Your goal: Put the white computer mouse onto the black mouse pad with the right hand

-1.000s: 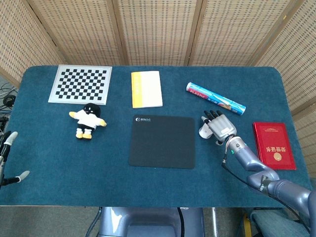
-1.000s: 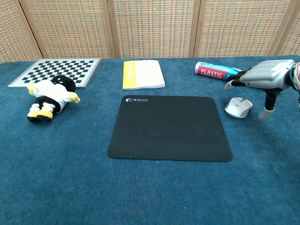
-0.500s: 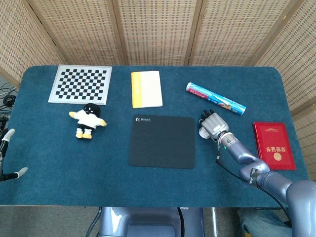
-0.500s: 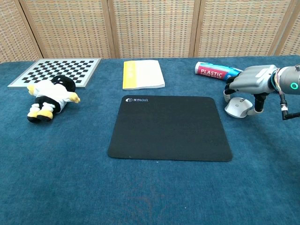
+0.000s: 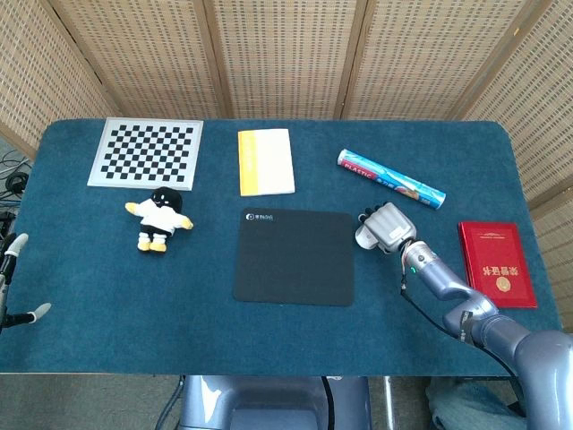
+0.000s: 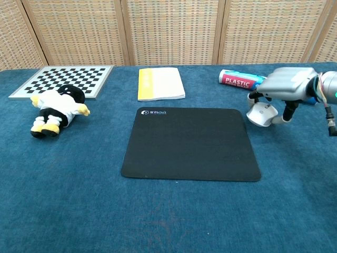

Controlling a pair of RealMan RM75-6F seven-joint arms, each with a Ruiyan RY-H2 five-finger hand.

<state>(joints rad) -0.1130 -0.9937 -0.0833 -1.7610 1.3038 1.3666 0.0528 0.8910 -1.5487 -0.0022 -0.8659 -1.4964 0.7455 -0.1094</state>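
The white computer mouse [image 6: 261,114] hangs tilted just above the cloth, right of the black mouse pad [image 6: 190,142]. My right hand [image 6: 284,88] grips it from above, fingers down on both sides. From the head view, the right hand [image 5: 388,226] covers most of the mouse [image 5: 366,237], beside the pad [image 5: 295,256]. Only the fingertips [image 5: 12,247] of my left hand [image 5: 16,282] show at the left edge, spread and holding nothing.
Behind the hand lies a plastic wrap roll [image 5: 390,179]. A red booklet [image 5: 497,262] is to its right. A yellow notebook [image 5: 265,160], a checkerboard [image 5: 147,152] and a plush toy [image 5: 159,218] occupy the left and back.
My right hand came down over the mouse, closed on it, and has lifted it slightly and shifted it left toward the pad.
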